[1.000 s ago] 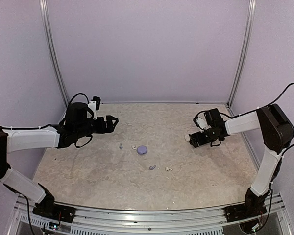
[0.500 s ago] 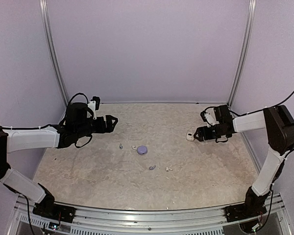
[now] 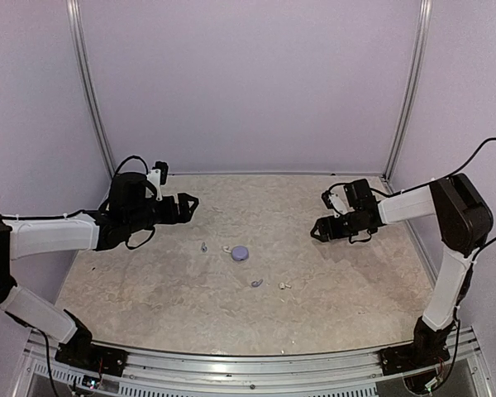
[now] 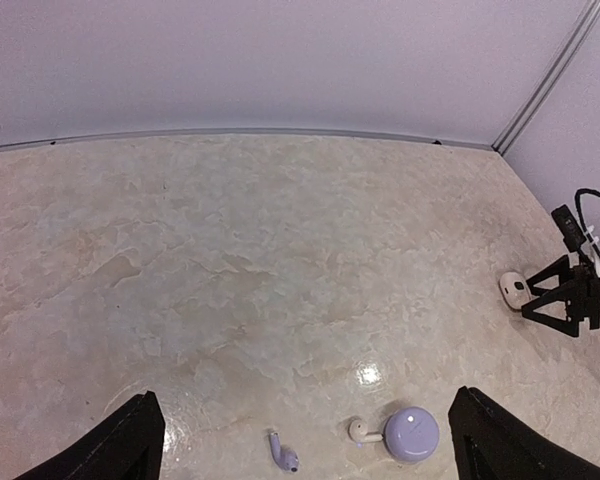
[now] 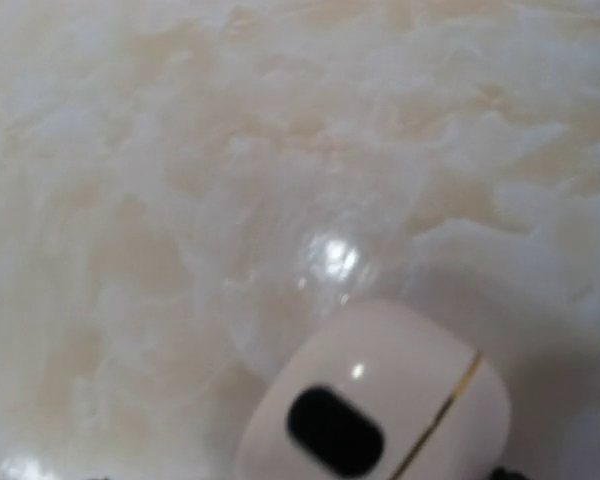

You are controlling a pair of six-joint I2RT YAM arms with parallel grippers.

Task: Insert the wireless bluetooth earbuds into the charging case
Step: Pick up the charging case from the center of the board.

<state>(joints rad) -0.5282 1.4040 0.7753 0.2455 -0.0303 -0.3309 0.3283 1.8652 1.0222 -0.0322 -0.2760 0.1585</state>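
Left jaws spread wide, empty, above the table (image 3: 149, 289). Right jaws parted, low at the white case (image 4: 513, 288), not clamped on it. All buds lie loose on the table. Far lilac bud (image 3: 204, 246) and far white bud (image 3: 226, 249) lie just beside the lilac case (image 3: 241, 253). Near lilac bud (image 3: 257, 284) and near white bud (image 3: 284, 286) lie closer to the bases.

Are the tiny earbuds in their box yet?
Nothing is done yet. The lilac earbud and white earbud lie beside the shut purple case; another lilac bud and white bud lie nearer the arms. The right claw is at the white case; the left claw hangs open, empty. All four need putting in.
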